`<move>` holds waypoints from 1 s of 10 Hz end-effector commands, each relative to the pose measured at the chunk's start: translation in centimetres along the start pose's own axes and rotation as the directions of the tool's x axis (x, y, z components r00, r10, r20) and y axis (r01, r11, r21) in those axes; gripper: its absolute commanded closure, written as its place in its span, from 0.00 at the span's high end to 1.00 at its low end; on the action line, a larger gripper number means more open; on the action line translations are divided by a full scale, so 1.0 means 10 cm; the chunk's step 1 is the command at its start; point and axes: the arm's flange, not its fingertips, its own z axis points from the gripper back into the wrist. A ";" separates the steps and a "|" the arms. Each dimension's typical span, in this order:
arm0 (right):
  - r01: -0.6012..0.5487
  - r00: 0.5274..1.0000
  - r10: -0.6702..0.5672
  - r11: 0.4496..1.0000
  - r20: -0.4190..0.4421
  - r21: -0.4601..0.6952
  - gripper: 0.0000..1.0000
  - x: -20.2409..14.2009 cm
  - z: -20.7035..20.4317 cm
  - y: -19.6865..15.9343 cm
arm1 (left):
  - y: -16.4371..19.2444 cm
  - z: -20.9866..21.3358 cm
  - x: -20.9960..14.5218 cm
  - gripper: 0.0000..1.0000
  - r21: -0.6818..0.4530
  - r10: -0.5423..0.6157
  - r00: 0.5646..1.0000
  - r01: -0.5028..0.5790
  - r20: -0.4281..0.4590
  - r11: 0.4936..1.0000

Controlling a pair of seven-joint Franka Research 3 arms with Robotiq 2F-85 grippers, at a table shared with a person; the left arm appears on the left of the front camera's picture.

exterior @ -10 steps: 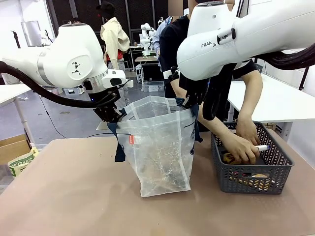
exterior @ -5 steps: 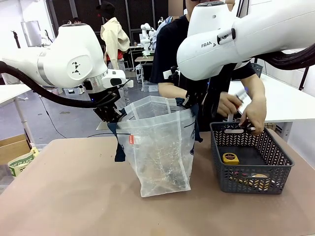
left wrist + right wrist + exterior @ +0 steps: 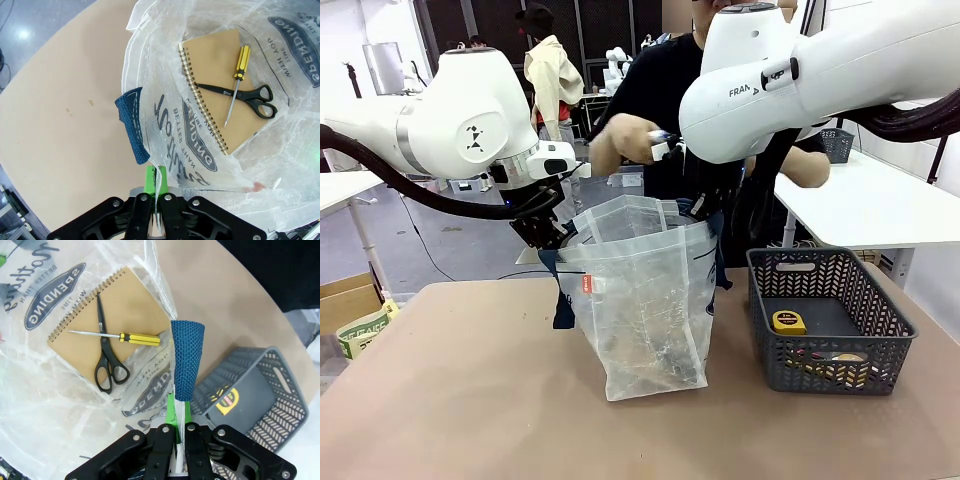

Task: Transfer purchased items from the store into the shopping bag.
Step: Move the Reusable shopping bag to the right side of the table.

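Note:
The shopping bag stands open at the table's middle, clear plastic with navy handles. My left gripper is shut on its left rim, seen up close with the left gripper pinching the plastic by a navy handle. My right gripper is shut on the opposite rim at the other navy handle. Inside the bag lie a brown spiral notebook, black scissors and a yellow-handled screwdriver. The person's hand holds a small white item above the bag's mouth.
A dark grey mesh basket stands right of the bag, with a yellow tape measure and other small items inside. A cardboard box sits beyond the table's left edge. Bare tabletop lies in front of the bag.
The person's hands left the basket with a small white item and carried it left, up over the bag. Both grippers and the bag have stayed put.

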 end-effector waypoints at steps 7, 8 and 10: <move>0.001 1.000 -0.001 1.000 0.004 -0.003 0.00 0.00 0.02 -0.01 | 0.01 0.01 -0.01 0.00 0.001 0.003 1.000 -0.003 0.001 1.000; 0.001 1.000 -0.001 1.000 0.004 -0.003 0.00 0.00 0.02 -0.01 | 0.01 0.01 -0.01 0.00 0.001 0.003 1.000 -0.003 0.001 1.000; 0.001 1.000 -0.001 1.000 0.004 -0.003 0.00 0.00 0.02 -0.01 | 0.01 0.01 -0.01 0.00 0.001 0.003 1.000 -0.003 0.001 1.000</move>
